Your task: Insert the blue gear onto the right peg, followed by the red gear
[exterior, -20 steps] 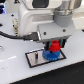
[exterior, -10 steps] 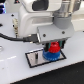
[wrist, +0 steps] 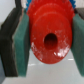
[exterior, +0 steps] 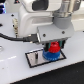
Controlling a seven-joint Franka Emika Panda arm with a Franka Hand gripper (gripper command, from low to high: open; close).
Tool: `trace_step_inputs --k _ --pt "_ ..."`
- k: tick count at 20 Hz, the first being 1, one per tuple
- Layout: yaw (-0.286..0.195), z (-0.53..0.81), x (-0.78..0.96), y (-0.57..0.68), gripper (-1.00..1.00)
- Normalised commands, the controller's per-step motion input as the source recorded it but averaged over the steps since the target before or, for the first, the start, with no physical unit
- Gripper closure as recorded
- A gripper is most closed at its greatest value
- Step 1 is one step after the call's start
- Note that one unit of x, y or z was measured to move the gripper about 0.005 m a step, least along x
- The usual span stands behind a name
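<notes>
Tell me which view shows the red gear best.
The wrist view: the red gear fills the frame, centre hole plain, between the fingers. The exterior view shows only a small red patch atop the blue gear.

The gripper [exterior: 52,46] and red gear [exterior: 52,48] crowd the blue gear [exterior: 51,55] (no gap visible); the grey plate [exterior: 35,57] lies bare toward the exterior view's left.
</notes>
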Motion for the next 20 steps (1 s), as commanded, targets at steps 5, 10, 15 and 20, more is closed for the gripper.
trace_step_inputs --k 5,10,15,20 --pt "0.0 0.13 0.15 -0.02 1.0" --pt "0.0 0.12 0.07 -0.04 1.0" --pt "0.0 0.05 0.19 -0.08 1.0" --pt "0.0 -0.03 0.18 -0.1 1.0"
